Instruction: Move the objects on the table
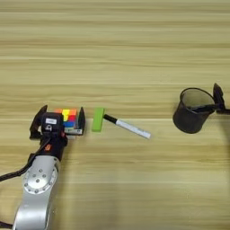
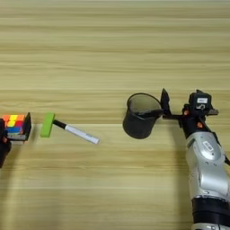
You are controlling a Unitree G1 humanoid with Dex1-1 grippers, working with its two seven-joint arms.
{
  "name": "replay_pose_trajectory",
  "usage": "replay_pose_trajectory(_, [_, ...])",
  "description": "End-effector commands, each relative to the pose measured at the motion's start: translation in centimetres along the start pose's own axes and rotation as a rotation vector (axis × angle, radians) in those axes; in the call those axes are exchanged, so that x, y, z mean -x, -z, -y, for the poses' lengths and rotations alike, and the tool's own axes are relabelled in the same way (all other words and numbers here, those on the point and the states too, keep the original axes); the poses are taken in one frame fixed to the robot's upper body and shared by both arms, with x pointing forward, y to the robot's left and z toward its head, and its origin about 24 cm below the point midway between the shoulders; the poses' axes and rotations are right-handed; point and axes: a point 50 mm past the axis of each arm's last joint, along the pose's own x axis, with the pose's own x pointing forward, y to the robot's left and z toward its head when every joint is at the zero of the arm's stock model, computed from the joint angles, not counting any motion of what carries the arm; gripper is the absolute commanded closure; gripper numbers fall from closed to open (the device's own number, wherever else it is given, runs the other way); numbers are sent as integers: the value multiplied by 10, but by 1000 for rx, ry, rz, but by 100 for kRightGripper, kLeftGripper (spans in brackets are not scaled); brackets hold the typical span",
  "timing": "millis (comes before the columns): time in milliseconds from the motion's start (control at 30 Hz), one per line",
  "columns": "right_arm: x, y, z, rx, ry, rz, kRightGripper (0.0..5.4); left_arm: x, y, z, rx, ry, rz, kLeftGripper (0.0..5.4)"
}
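A multicoloured puzzle cube lies at the left of the table, between the spread black fingers of my open left gripper, close against its right finger. Just right of it lies a flat lime-green block. A white marker points its black cap at the block. Further right stands a black mesh cup. My right gripper is open, and its left finger rests at the cup's right rim.
Both silver forearms come up from the near edge, the left forearm and the right forearm. Bare wood stretches across the far half of the table and in front of the marker.
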Motion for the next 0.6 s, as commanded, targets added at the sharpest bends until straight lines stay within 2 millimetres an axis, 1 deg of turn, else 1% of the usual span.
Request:
replay_pose_trajectory(33, [0,-1,-2,-39,-18,10,4,0,2,0,3,6,-17,0])
replay_pose_trajectory(133, [0,-3,-5,-60,-45,23,4,0,4,1,-9,9,-28,0])
replay_pose_trajectory(300, [0,-3,-4,-63,-44,23,4,-1,5,3,-5,16,-32,0])
replay_pose_trajectory(600, [-1,-6,5,-78,29,44,4,0,6,6,-6,26,-41,0])
